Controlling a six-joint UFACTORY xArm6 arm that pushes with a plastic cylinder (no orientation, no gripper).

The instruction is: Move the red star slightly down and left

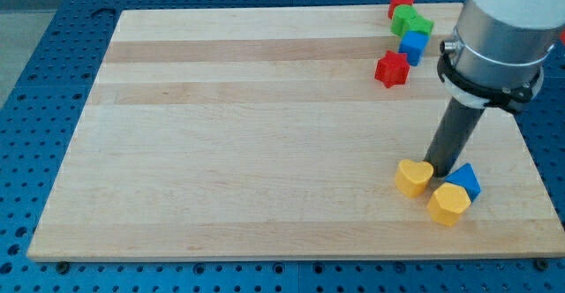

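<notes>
The red star lies on the wooden board at the view's upper right. Just above it and to its right is a blue block, then a green block and a red block at the board's top edge. My tip is far below the red star, near the view's lower right. It stands between a yellow heart-shaped block on its left and a blue triangular block on its right. A yellow hexagonal block lies just below.
The arm's grey body hangs over the board's right edge at the view's upper right. The board rests on a blue perforated table.
</notes>
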